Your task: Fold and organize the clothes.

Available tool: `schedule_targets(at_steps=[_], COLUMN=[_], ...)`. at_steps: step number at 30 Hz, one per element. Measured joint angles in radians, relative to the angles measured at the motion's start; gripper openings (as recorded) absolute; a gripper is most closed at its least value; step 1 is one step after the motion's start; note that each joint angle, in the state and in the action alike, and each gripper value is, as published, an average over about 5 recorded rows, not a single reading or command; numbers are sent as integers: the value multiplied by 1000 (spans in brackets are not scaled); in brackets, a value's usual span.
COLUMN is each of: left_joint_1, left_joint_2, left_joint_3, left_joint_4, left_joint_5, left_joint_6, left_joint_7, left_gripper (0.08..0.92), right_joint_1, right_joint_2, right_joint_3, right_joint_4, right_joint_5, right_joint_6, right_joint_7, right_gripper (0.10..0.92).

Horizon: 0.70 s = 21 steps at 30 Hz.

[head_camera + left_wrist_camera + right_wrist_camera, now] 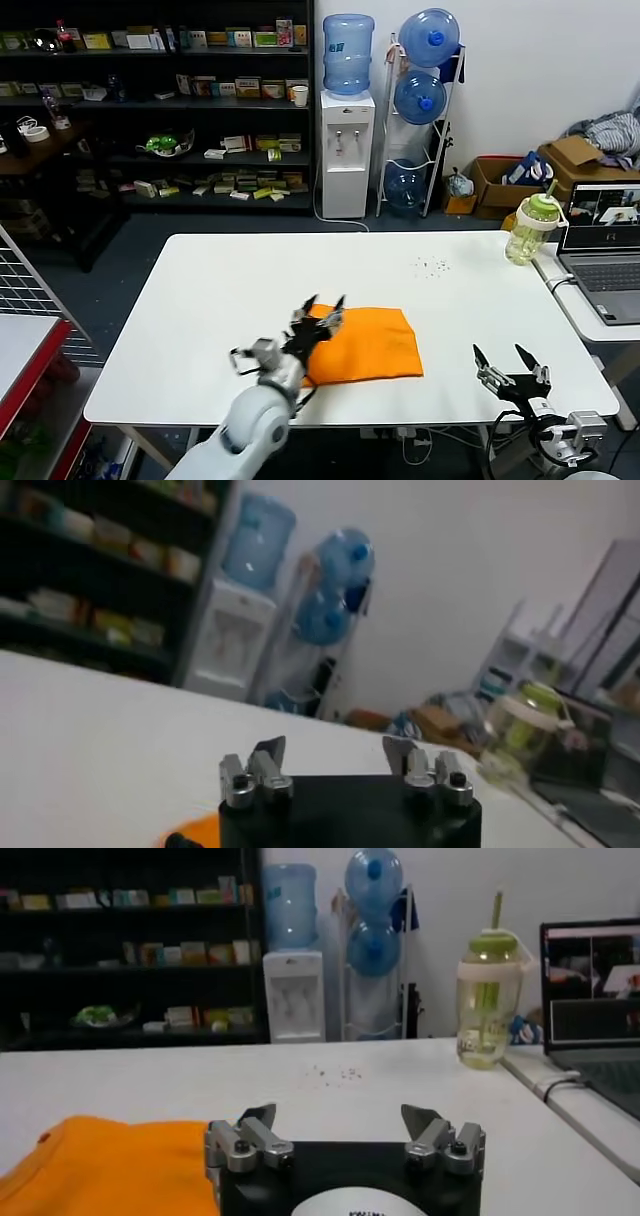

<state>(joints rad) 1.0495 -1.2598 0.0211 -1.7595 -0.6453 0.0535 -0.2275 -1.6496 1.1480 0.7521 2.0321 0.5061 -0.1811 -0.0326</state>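
Item: bright orange T-shirt [365, 345], folded into a compact, roughly rectangular pad, plain face up, no print showing. Location: near-middle of the white table [200, 300], towards its front edge.

Left gripper [324, 306]: poised over the pad's left edge, arm reaching forward from below; fingers spread apart, nothing between them.

Right gripper [510, 358]: at the table's front right corner, well apart from the shirt, jaws wide, empty.

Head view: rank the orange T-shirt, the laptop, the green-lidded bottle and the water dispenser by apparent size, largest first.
1. Orange T-shirt, folded on the table.
2. Water dispenser, farther back, so its rank is unsure.
3. Laptop, cut by the frame edge, so also unsure.
4. Green-lidded bottle.
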Motion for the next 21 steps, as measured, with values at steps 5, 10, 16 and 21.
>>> schedule_targets(at_steps=[5, 10, 16, 21], left_joint_1=[210, 377, 495, 551], left_joint_2=[25, 11, -24, -51], left_joint_3=[-205, -367, -472, -523], left_joint_4=[-39, -63, -89, -107], left_joint_5=[104, 168, 232, 271], left_joint_6=[-192, -350, -474, -533], left_joint_7=[128, 225, 314, 362], left_gripper=[815, 822, 823, 823], right_joint_1=[20, 33, 28, 18], right_joint_2=[68, 157, 255, 313], right_joint_3=[-5, -8, -2, 13], right_joint_4=[-40, -85, -134, -159], right_joint_5=[-107, -222, -336, -388], right_joint_6=[109, 228, 358, 439], right_joint_7=[-59, -108, -143, -162], right_gripper=[823, 823, 823, 823])
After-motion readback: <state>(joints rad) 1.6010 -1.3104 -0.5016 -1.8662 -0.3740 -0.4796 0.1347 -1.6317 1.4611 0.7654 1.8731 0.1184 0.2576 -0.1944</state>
